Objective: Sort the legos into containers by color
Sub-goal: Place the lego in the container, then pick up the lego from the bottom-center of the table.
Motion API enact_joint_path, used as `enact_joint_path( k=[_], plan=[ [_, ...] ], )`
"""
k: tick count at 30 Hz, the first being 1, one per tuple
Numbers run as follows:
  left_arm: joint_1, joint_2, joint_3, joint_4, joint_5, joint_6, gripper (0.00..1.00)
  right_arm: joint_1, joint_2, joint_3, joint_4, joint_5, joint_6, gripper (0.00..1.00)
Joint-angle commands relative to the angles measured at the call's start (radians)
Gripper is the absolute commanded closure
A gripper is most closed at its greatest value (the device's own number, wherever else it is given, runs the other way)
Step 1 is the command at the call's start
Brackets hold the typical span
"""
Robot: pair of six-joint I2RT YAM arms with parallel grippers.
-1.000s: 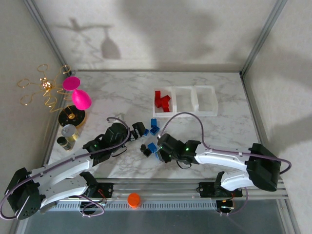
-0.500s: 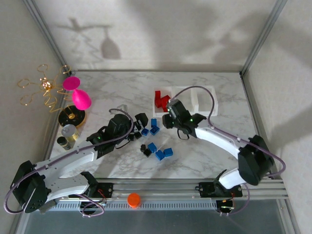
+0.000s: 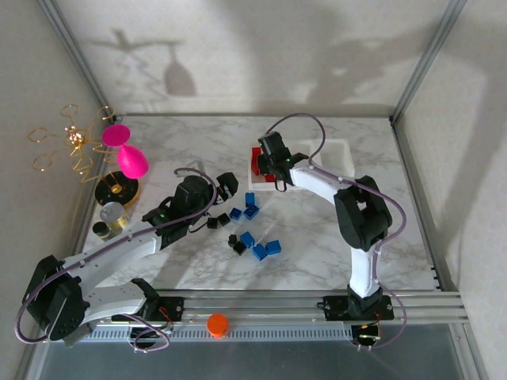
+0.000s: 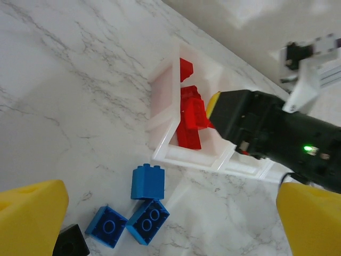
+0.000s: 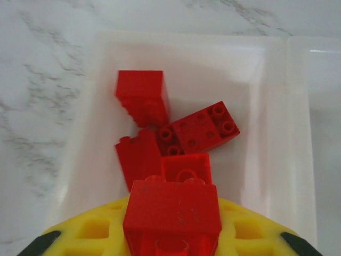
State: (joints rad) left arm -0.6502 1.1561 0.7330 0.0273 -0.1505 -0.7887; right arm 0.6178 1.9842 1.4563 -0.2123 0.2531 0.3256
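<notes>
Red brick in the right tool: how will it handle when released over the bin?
Probably rigid: the red brick shows square edges while gripped by the right tool. Glossy plastic, so maybe a bit slippery. Flat-sided, so unlikely to roll; dropped into the bin it may land tilted on the piled bricks.

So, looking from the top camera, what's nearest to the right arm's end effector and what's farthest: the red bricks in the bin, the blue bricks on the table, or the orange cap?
1. Red bricks: in the bin, directly beneath the right end effector.
2. Blue bricks: loose on the table, toward the arms.
3. Orange cap: at the front edge, farthest.
</notes>
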Motion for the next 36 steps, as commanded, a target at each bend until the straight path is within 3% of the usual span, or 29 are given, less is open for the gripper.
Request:
enact_joint_path(
  k=[1,3,10,17,28,36],
  plan=[
    [0.012,0.016,0.022,0.024,-0.012,0.014,0.00,-0.009,0.047,0.069,0.007,0.035,-0.050,0.69],
    [0.013,0.018,0.020,0.028,-0.011,0.011,0.00,-0.009,0.059,0.087,0.008,0.037,-0.060,0.67],
    [0.014,0.019,0.024,0.036,-0.004,0.016,0.00,-0.009,0.023,0.082,0.014,0.023,-0.071,0.45],
    [0.014,0.014,0.028,0.042,0.041,0.012,0.00,0.028,-0.096,0.015,0.010,-0.003,-0.075,0.39],
    [-0.009,-0.051,-0.045,0.006,0.089,-0.009,0.00,0.072,-0.398,-0.292,-0.062,-0.090,0.011,0.31],
    [-0.029,-0.126,-0.111,-0.048,0.127,-0.009,0.00,0.184,-0.564,-0.505,-0.165,-0.096,0.087,0.27]
  ],
)
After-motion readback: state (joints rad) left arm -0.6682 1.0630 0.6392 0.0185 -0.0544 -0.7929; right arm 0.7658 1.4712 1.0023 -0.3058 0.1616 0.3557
